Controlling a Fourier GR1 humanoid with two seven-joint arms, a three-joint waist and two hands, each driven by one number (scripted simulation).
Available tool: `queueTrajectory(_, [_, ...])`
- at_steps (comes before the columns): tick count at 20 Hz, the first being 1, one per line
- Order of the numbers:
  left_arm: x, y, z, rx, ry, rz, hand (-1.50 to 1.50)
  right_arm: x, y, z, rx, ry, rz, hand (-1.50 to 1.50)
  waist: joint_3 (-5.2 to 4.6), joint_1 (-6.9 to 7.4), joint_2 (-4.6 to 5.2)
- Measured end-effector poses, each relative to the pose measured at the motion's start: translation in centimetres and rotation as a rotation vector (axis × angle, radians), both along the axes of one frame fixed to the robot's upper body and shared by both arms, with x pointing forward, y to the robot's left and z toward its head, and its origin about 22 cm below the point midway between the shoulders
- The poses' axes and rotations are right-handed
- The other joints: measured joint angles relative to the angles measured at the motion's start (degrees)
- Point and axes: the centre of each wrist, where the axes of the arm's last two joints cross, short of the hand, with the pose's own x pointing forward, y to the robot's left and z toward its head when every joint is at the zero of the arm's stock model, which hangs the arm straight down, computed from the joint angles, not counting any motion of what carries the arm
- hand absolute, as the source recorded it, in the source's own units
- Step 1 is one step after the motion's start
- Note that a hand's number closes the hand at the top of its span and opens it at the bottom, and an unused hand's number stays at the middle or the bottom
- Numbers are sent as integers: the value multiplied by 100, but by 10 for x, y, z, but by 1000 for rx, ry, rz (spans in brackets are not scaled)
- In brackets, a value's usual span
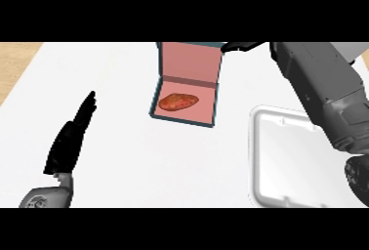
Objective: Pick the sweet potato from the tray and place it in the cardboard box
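Observation:
The sweet potato [178, 101], reddish-brown and lumpy, lies inside the box [189, 63], which has a pink interior, dark teal walls and its flap raised at the far side. The white tray [287, 156] sits at the right with nothing showing on it. My right forearm crosses over the tray's far corner and reaches up past the box's right side. Only a black sliver of the right hand [243, 46] shows at the box's far right corner, apart from the potato. My left hand [72, 134] rests at the left, fingers straight and open, holding nothing.
The white counter [122, 83] spreads around box and tray. A strip of wooden surface [16, 58] shows at the far left edge. My right forearm [324, 93] hides part of the tray's upper right.

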Motion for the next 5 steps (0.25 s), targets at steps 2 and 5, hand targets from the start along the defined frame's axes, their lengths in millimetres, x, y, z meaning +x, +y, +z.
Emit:
queueTrajectory(2, [1, -1, 0, 0, -4, -4, 0, 0, -23, 5, 15, -2, -20, -150, 3, 29, 32])
queueTrajectory(5, [2, -2, 2, 3, -10, -12, 0, -2, -54, 8, 19, -14, -29, -150, 10, 83, 63])
